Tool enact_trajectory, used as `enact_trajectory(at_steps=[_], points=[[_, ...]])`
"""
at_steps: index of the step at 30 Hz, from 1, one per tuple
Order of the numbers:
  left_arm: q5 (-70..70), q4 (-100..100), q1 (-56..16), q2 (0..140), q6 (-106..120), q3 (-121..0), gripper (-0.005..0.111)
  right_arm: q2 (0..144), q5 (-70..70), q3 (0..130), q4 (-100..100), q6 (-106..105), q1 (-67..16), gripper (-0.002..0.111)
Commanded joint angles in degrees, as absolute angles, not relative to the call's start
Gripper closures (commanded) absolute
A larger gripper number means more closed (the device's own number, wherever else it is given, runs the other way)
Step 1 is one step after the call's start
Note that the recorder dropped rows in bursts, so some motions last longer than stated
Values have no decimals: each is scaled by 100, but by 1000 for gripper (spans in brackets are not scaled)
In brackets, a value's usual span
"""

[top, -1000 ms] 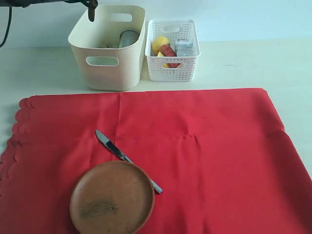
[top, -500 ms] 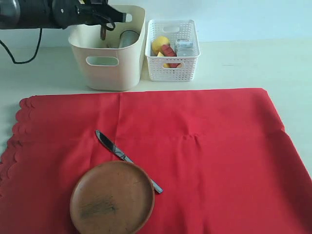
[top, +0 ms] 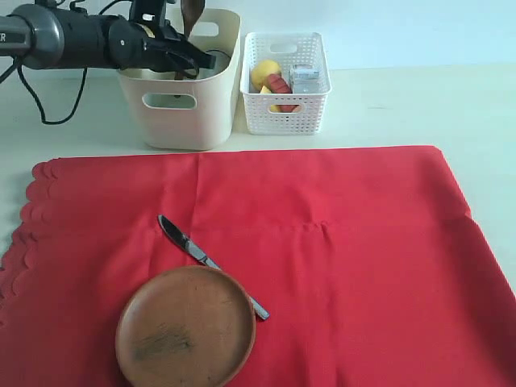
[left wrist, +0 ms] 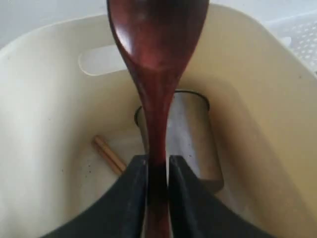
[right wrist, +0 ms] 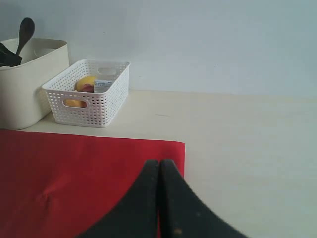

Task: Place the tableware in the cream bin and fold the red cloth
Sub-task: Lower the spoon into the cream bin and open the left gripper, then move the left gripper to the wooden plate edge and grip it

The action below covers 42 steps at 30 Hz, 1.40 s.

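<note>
— While the left gripper point(left wrist: 157, 161) hangs over the cream bin point(top: 177, 121), log item one: dark wooden spoon point(left wrist: 156, 49). How is it held?
— Jaws pinched on the thin handle, parted no wider than the handle itself. The spoon's bowl end points away from the wrist, over the bin's opening. Probable reason: a release here drops it inside, not on the table.
— Bin contents?
— Steel cup point(left wrist: 193, 134), tilted, under the spoon. Pair of light wooden chopsticks point(left wrist: 109, 154), ends only, on the floor beside the cup. Bowl: not visible.
— Items outstanding?
— Round brown plate point(top: 185, 326), on the near part of the red cloth point(top: 339, 258). Metal knife point(top: 205, 260), diagonal, blade toward the bin, meeting the plate's rim; touching or tucked under, cannot tell.
— Cloth condition?
— Spread flat, unfolded. Reasonable, since tableware lies on it; folding likely waits until both pieces are cleared.
— Right gripper point(right wrist: 159, 166)?
— Tips pressed together, nothing between them, high up near the cloth's far corner, well apart from the bin. Appears parked.
— Anything else?
— White lattice basket point(top: 286, 105), just beside the bin, holding food. Not part of the job.
</note>
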<state>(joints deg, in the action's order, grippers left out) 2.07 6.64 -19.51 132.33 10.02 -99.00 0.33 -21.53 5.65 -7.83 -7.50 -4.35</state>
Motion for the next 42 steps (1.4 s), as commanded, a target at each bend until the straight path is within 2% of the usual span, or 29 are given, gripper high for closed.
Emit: enact_trajectory(at_steps=[1, 5, 8, 13, 23, 28, 42], points=[[443, 678, -1927, 13107, 1006, -9942, 65, 0, -2086, 551, -748, -736, -406, 108], [738, 678, -1927, 12845, 1006, -9942, 43, 0, -2086, 551, -748, -736, -406, 108], [1059, 678, -1938, 12547, 1006, -9942, 39, 0, -2086, 551, -748, -736, -406, 108], [1988, 678, -1938, 12019, 1006, -9942, 39, 0, -2086, 551, -748, -736, -406, 108], [5414, 790, -1938, 10995, 1057, -9867, 40, 0, -2086, 551, -748, -736, -406, 108], [5472, 1345, -2059, 10453, 1633, -8966, 58, 0, -2086, 551, -748, -736, -406, 108], [5681, 2084, -2107, 9321, 1777, -6644, 58, 0, -2086, 551, -748, -736, -406, 108]])
